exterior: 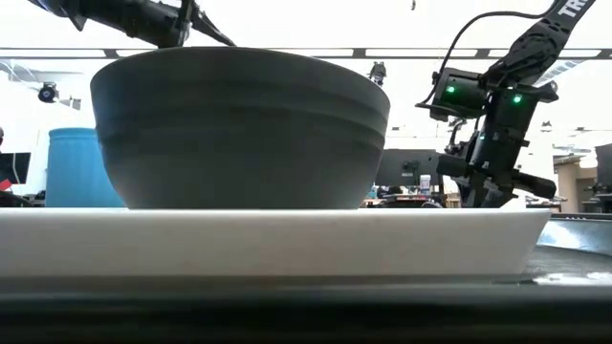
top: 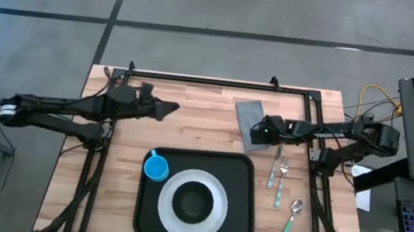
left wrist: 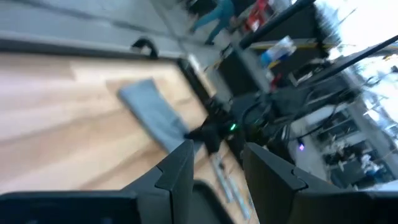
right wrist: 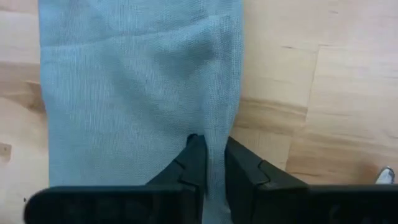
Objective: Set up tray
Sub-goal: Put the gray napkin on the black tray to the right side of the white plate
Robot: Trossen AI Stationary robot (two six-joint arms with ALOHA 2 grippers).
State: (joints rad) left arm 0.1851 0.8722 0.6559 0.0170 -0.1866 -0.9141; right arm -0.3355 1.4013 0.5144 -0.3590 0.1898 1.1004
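Right gripper (right wrist: pixel 213 163) is down on the grey napkin (top: pixel 251 123) near the table's (top: pixel 198 123) back edge, right of centre. Fingers are nearly closed with a fold of cloth pinched between them, so I read it as clamped on the napkin.

Left gripper (top: pixel 169 108) hovers over the back-left part of the table. Its fingers (left wrist: pixel 180 171) stand apart with nothing held.

Tray (top: pixel 242 168) sits at the front edge, centred. On it: a white plate (top: pixel 217 199) carrying a dark bowl (top: pixel 194 202), and a blue cup (top: pixel 156 168) at the tray's back-left corner. Fork (top: pixel 281 181), a second utensil (top: pixel 272 170) and a green-handled spoon (top: pixel 289 224) lie on bare wood right of the tray.

Risks, as I judge them:
- The pinch catches only a thin fold near the napkin's edge, so the cloth may slip out on lift, or hang and drag.
- A trailing napkin could sweep the fork, which lies just beside it.
- A loose drop could drape the cloth over the plate rim rather than flat on the tray.
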